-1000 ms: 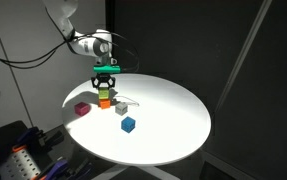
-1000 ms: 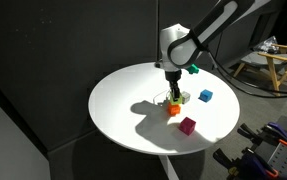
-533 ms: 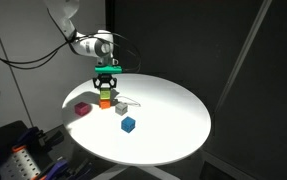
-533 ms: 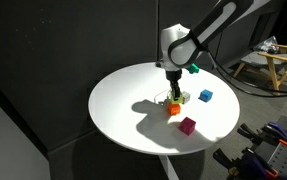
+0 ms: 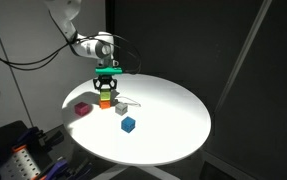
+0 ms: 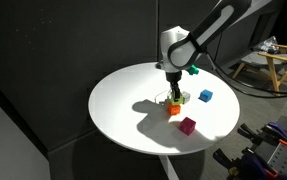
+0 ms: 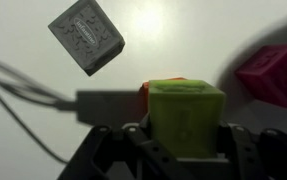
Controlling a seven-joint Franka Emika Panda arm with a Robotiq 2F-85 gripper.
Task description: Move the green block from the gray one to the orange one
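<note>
Your end effector is clamped on the small lime-green cube, its dark fingers pressed against two opposite sides. The green cube sits directly over the small orange cube, and in the wrist view only a thin orange edge peeks out from behind it. You cannot tell from any view whether the two cubes are touching. The small light gray cube lies tilted on the white round counter, just beside the orange one and apart from it, with nothing on top. A magenta cube rests to the right in the wrist view. In an exterior view, a blue cube sits nearer the counter's middle, apart from the others
</note>
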